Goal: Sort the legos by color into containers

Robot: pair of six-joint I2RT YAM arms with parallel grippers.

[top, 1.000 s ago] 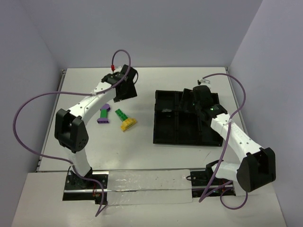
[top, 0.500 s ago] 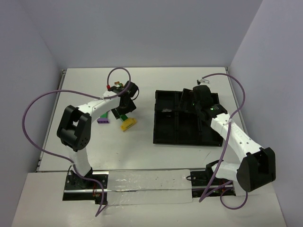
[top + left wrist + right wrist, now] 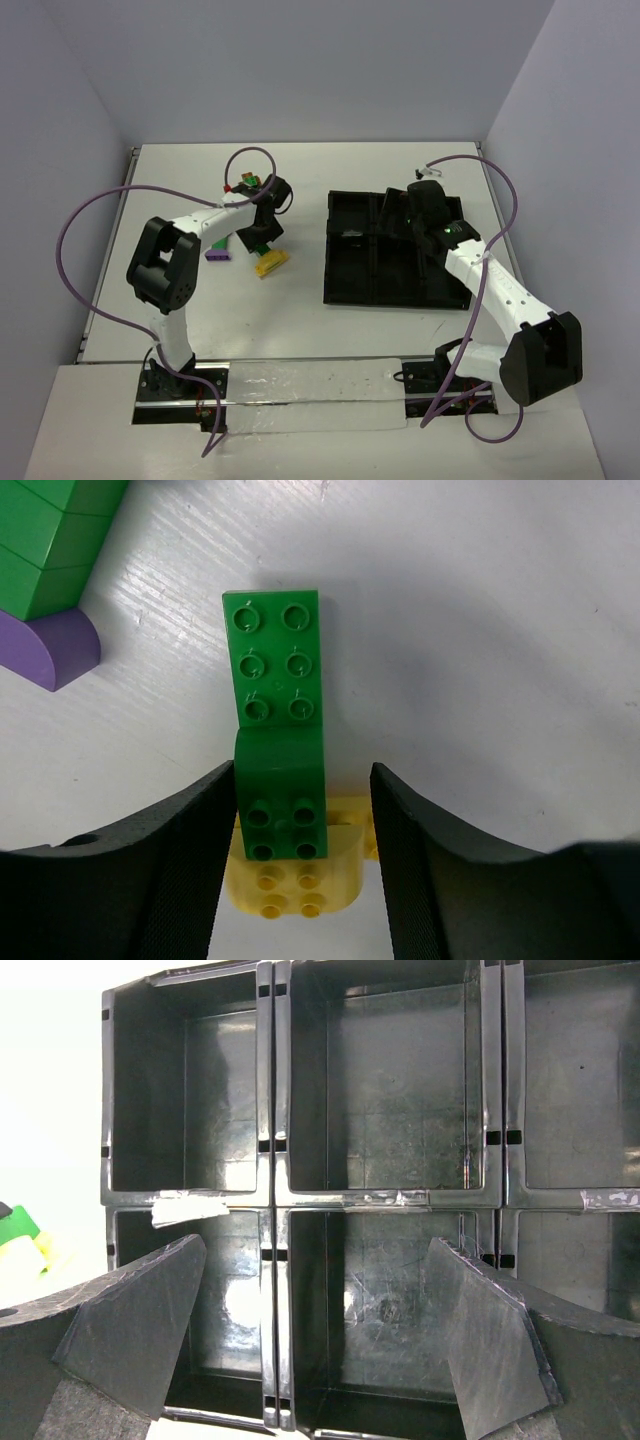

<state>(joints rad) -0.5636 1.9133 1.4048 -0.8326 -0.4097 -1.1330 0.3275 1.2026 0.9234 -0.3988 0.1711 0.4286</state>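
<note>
Though left jaws flank it unclamped, studded green lego (image 3: 278,710) overlaps yellow lego (image 3: 292,890); right jaws gape.

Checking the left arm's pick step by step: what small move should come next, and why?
Probably close the jaws: the left gripper straddles the green brick joined to the yellow brick, touching it on one side, with a gap on the other.
</note>
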